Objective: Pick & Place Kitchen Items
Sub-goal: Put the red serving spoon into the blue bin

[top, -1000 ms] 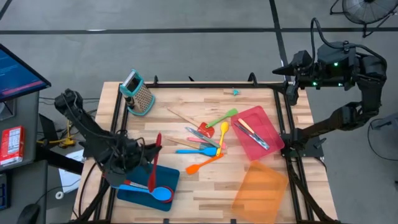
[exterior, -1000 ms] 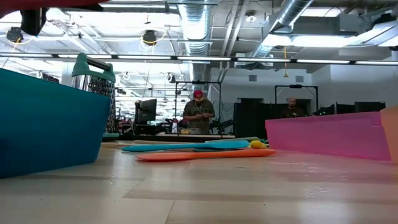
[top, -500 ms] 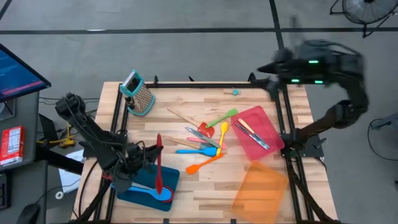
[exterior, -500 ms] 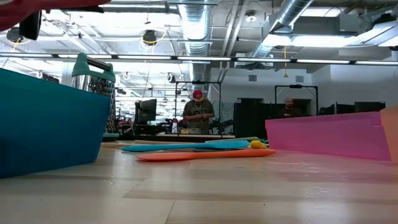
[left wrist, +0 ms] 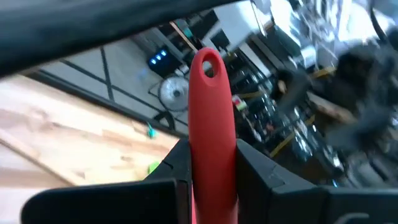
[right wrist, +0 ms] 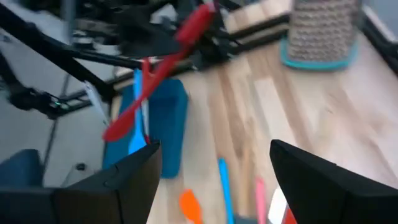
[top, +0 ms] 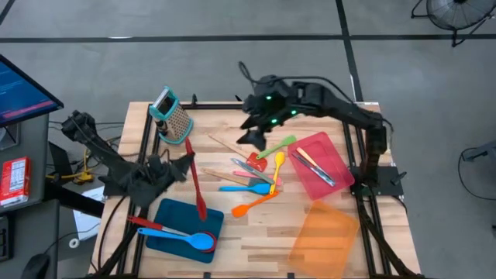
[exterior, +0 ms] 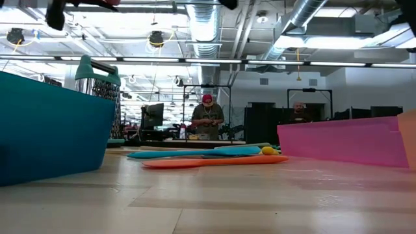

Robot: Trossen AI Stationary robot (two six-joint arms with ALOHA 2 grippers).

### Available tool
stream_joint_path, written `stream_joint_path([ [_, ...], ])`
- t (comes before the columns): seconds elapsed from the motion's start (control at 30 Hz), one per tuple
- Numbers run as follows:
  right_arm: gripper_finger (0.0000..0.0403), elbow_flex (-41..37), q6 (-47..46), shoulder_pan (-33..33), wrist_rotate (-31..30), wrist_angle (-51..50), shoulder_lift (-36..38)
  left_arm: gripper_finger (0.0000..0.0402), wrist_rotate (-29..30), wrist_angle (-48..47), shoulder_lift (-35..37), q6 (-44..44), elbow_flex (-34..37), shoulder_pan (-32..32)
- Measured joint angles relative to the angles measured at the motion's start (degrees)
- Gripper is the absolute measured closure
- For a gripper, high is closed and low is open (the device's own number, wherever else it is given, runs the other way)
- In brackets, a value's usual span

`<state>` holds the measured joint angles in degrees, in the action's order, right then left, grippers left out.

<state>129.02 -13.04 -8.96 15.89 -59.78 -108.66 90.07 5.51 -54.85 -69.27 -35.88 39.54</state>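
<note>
Placing step. Left gripper [top: 177, 169] clamped on the red spatula [top: 194, 186], its far end above the blue tray [top: 174, 225] at table's 7 o'clock; next move is carrying it back toward the grater, then letting go. Right gripper [top: 252, 133], fingers wide apart and empty, hovers above the utensil pile [top: 256, 177] mid-table.

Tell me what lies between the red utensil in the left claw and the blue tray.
Nothing visible. The left claw holds the red utensil, its far end over the blue tray. A blue spoon lies in the tray, leaving room.
</note>
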Motion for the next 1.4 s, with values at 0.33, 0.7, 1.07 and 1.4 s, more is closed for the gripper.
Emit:
stream_joint_path([
  [0.33,0.0112,0.08,-2.90,0.72,4.64,11.66,-7.50,0.0346,-0.17,1.60,8.21,0.04,0.00,-6.15],
  [0.7,0.0112,0.02,0.85,3.39,0.12,14.89,-10.45,0.0346,-2.52,5.13,11.65,-0.01,0.00,-11.14],
  [1.07,0.0112,0.06,9.02,2.55,-0.95,15.68,-10.43,0.0346,-20.13,17.11,9.84,0.30,0.00,-20.78],
  [1.4,0.0112,5.20,9.13,0.97,0.82,10.04,-10.03,0.0346,-30.52,20.55,9.23,5.53,0.00,-30.63],
])
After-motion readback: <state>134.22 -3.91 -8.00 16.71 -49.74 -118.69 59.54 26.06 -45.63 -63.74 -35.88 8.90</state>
